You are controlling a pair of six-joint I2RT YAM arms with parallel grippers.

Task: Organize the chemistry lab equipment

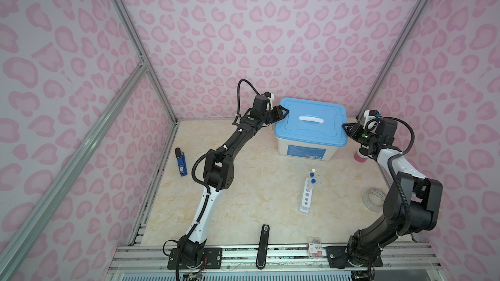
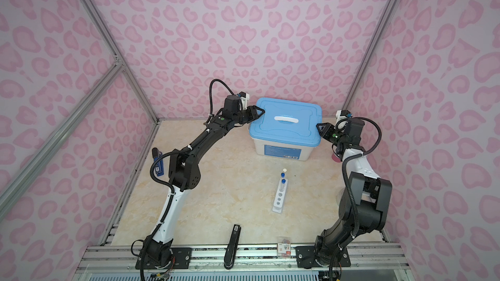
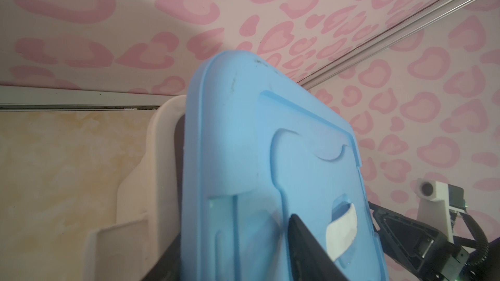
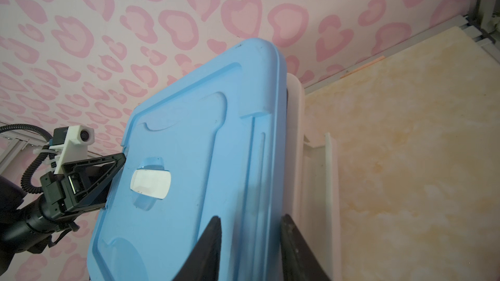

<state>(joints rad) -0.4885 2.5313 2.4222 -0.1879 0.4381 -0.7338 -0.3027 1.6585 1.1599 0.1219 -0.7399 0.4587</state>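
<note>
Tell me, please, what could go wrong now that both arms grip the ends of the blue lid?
1. The left gripper and right gripper pinch only the thin rim of the blue lid; uneven lifting could tilt it and let it slip.
2. The right arm crowds the pink can; a swing may topple it.
3. A dropped lid could strike the test tube rack in front of the white bin.

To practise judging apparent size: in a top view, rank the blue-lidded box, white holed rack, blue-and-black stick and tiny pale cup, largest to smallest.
1. blue-lidded box
2. white holed rack and blue-and-black stick: look too alike to rank; the rack seems only slightly longer
3. tiny pale cup, by far the smallest
</note>
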